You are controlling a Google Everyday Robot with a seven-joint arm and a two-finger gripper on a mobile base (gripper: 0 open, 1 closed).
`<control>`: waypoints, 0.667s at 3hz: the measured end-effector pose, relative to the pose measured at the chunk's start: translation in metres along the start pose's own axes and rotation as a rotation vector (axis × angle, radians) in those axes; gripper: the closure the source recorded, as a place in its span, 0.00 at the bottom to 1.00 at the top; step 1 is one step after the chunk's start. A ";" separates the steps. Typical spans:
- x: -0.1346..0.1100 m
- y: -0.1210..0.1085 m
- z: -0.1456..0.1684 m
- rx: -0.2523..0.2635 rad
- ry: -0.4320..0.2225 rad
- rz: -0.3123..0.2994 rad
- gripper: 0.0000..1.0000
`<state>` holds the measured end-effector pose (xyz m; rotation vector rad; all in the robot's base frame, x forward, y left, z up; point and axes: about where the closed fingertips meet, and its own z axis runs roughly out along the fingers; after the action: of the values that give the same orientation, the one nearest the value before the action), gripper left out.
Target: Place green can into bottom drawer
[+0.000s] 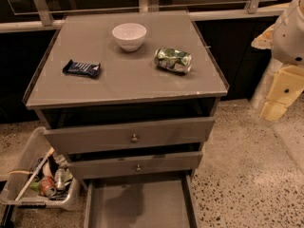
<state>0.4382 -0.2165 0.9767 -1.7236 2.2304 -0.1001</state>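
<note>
— Where's the gripper?
— The pale yellow gripper hangs at the right edge, beside the cabinet and holding nothing I can see. It is open, not clenched.
— And the can?
— The dented, shiny green-and-silver can lies on its side on the flat grey cabinet top, right of the round white bowl. The shallow grey bottom drawer stands pulled out below.

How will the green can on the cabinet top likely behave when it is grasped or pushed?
The green can lies on its side, so a push could roll it, though its dents may stop it soon. Its crumpled body suggests thin metal, probably light and easy to squash further. The gripper hangs at the picture's right edge, apart from it.
</note>
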 end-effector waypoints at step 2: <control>-0.017 -0.018 0.016 0.008 0.007 -0.023 0.00</control>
<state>0.4634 -0.2032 0.9690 -1.7473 2.2133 -0.1205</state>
